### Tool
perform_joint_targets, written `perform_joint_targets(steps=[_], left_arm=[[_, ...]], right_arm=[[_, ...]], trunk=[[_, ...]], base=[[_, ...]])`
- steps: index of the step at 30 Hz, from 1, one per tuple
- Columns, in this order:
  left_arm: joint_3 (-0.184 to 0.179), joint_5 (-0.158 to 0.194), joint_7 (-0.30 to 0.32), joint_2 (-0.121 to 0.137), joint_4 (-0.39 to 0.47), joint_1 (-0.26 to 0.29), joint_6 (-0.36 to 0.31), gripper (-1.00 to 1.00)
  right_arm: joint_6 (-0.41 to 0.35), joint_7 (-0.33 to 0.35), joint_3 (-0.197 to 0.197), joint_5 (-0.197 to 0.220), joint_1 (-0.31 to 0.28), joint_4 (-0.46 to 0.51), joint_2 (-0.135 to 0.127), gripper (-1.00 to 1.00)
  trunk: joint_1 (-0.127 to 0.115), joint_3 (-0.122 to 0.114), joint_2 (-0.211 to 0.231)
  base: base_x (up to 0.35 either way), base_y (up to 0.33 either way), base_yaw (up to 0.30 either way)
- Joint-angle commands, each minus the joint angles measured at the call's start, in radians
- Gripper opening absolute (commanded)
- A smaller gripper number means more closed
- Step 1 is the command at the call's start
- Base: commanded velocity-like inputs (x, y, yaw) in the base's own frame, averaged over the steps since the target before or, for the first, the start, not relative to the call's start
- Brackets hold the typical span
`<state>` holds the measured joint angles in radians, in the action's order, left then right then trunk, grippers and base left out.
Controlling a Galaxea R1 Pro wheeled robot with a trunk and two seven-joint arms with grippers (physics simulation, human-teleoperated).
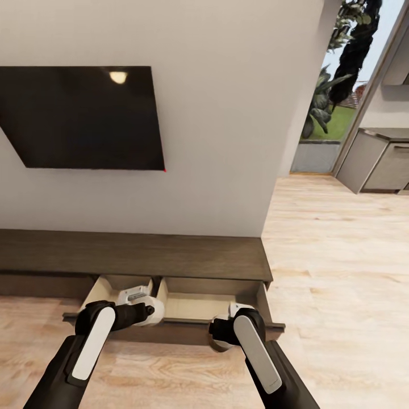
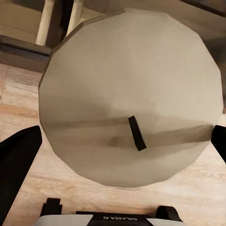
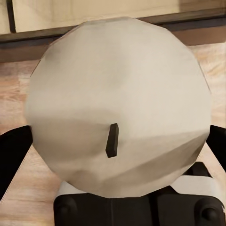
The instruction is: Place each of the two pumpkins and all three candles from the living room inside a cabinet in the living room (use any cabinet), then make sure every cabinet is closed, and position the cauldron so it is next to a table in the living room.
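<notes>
**Two candles held at the open drawers**

A pale living-room wall with a dark flat television (image 1: pixel 85 116) rises above the long, low, dark brown wood cabinet (image 1: pixel 136 255), whose two pale-lined drawers (image 1: pixel 199 307) stand pulled out. The left gripper (image 2: pixel 125 141) clamps a stubby grey-beige candle with a black wick (image 2: pixel 129 94); the right gripper (image 3: pixel 117 150) clamps another (image 3: pixel 117 99). Both forearms reach forward and down, wrists bent, the left over its drawer, the right apparently at the drawer's front edge. Judging by this, neither candle is stowed; closing the drawers remains.
</notes>
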<state>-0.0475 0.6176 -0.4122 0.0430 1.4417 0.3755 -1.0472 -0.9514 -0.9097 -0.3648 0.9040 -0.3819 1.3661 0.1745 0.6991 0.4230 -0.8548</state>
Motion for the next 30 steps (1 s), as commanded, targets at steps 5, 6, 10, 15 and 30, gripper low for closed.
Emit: perform_joint_targets(steps=[5, 6, 10, 15, 30], left_arm=[[0.0, 0.002, 0.001, -0.002, 0.0, 0.0, 0.0, -1.0], [0.0, 0.002, 0.002, -0.003, 0.0, 0.0, 0.0, -1.0], [-0.023, 0.002, 0.001, -0.005, 0.0, 0.0, 0.0, -1.0], [-0.07, 0.001, 0.001, -0.008, -0.004, 0.003, 0.0, -1.0], [-0.089, -0.011, 0.001, -0.009, -0.006, 0.016, 0.004, -1.0]], right_arm=[[-0.001, 0.004, 0.001, 0.001, 0.0, 0.017, 0.0, -1.0], [-0.003, 0.007, 0.003, 0.001, 0.0, 0.022, 0.0, -1.0], [-0.005, 0.021, 0.005, 0.003, -0.008, 0.029, 0.0, -1.0], [-0.006, 0.027, 0.006, 0.003, -0.053, 0.028, 0.0, -1.0], [0.049, 0.035, -0.068, 0.003, -0.09, -0.031, 0.0, -1.0]], trunk=[[0.0, 0.0, 0.0], [0.0, 0.0, 0.0], [0.0, 0.0, 0.0], [0.0, 0.0, 0.0], [0.0, 0.0, 0.0]], base=[[0.117, 0.035, 0.0], [0.033, 0.009, 0.0], [0.011, 0.003, 0.0], [0.001, 0.0, 0.0], [0.007, 0.0, 0.0]])
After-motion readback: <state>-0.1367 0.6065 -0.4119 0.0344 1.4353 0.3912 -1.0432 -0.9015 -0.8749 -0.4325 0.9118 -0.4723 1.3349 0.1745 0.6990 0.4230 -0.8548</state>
